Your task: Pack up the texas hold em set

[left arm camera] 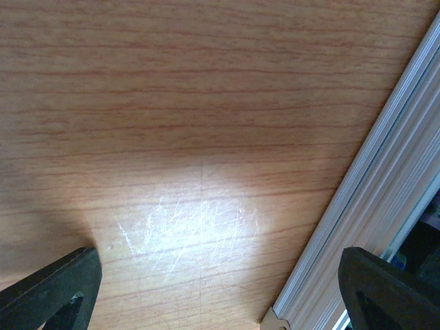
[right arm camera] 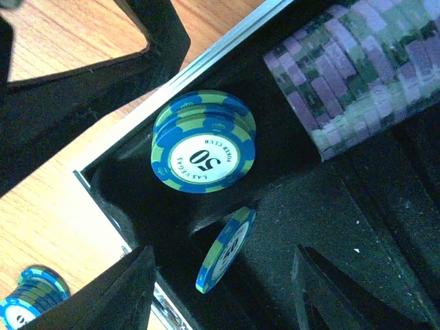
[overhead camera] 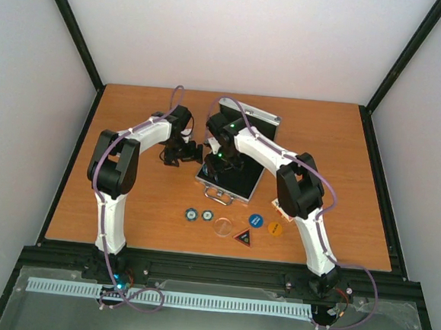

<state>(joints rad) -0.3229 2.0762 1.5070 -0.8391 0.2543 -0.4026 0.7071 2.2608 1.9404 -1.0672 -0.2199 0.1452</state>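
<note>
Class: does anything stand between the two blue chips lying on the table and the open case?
Nothing visible on the table: only bare wood separates the blue chips from the case. Over the case's interior, though, the right claw hangs where a chip would be lowered in.

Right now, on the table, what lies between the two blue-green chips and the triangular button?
Top view: a clear round disc, between the chips and the triangular button.
</note>
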